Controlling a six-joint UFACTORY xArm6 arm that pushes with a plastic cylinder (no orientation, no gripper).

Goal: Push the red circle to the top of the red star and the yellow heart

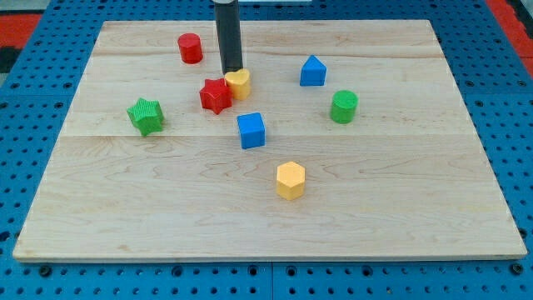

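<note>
The red circle [190,47] stands near the view's top left of the wooden board. The red star [216,96] lies below and to the right of it, touching the yellow heart [240,83] on the star's right. My dark rod comes down from the view's top, and my tip [231,70] sits just above the yellow heart and the red star, about touching the heart's upper left edge. The red circle is to the left of the rod and a little higher than my tip.
A green star [146,115] lies at the left. A blue cube [251,130] sits below the red star. A yellow hexagon [291,180] lies lower down. A blue pentagon-like block [312,72] and a green cylinder [343,107] are at the right. The board [125,217] rests on a blue pegboard.
</note>
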